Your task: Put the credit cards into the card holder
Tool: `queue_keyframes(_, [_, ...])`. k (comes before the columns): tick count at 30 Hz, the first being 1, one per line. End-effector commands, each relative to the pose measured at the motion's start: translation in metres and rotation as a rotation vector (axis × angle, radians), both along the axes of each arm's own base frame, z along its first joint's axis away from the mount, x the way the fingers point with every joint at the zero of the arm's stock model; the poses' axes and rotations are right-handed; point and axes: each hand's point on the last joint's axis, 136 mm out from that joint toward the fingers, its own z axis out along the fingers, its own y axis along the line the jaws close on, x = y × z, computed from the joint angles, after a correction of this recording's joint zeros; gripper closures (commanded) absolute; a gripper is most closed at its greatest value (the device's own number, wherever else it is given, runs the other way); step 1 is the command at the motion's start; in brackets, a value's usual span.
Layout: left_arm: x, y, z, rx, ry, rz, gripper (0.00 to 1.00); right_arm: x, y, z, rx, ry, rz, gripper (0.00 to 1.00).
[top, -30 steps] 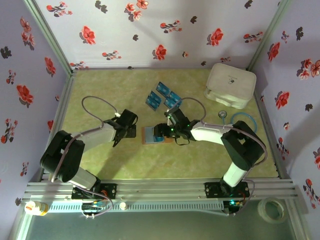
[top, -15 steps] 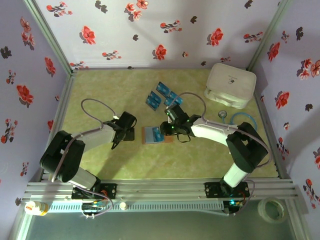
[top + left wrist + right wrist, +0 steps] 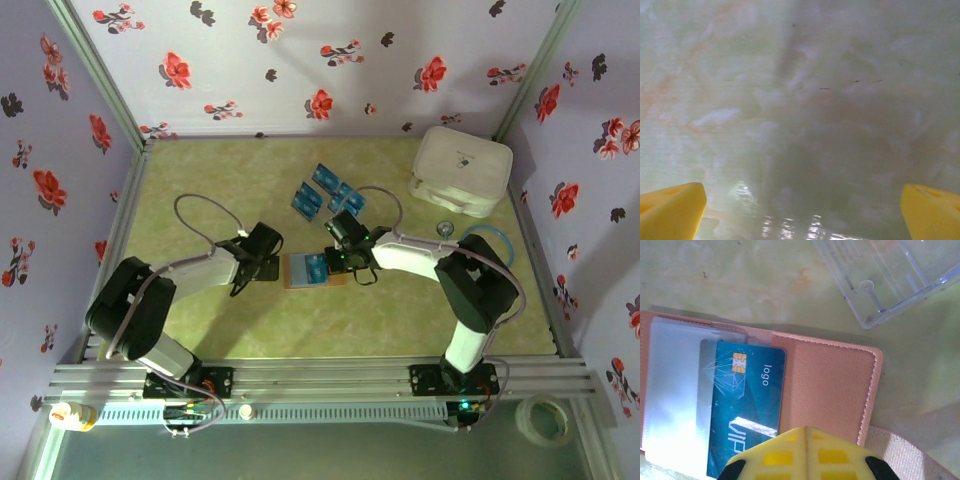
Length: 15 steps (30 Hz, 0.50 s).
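Marbled green tabletop (image 3: pixel 200 190); card holder (image 3: pixel 830 385) holds credit card (image 3: pixel 745 410) reading "logo", "VIP"; right gripper (image 3: pixel 807 432) closed, left gripper (image 3: pixel 802 210) wide.

Surface (image 3: pixel 200 190): pale green, marbled with orange veins. Walls (image 3: pixel 300 60): lilac, red and dark flower print. Card holder (image 3: pixel 830 385): tan-pink, lighter stitching. Credit cards (image 3: pixel 325 192): blue. The inserted card (image 3: pixel 745 405) has white lettering and a gold chip. Box (image 3: pixel 462 168): white. Right end effector (image 3: pixel 806 450) and left end effector (image 3: pixel 802 215): yellow.
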Motion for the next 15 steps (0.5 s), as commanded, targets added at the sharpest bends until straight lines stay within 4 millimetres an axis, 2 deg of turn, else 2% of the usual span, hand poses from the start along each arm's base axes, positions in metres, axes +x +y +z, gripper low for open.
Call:
queue_keyframes(1, [0.005,-0.011,0.001,-0.010,-0.002,-0.014,0.00,0.003,0.003,-0.002,-0.027,-0.011,0.019,0.99])
queue_keyframes(15, [0.005,-0.021,-0.006,-0.004,0.006,-0.035,0.00,0.003,0.016,-0.009,-0.006,0.011,0.034,1.00])
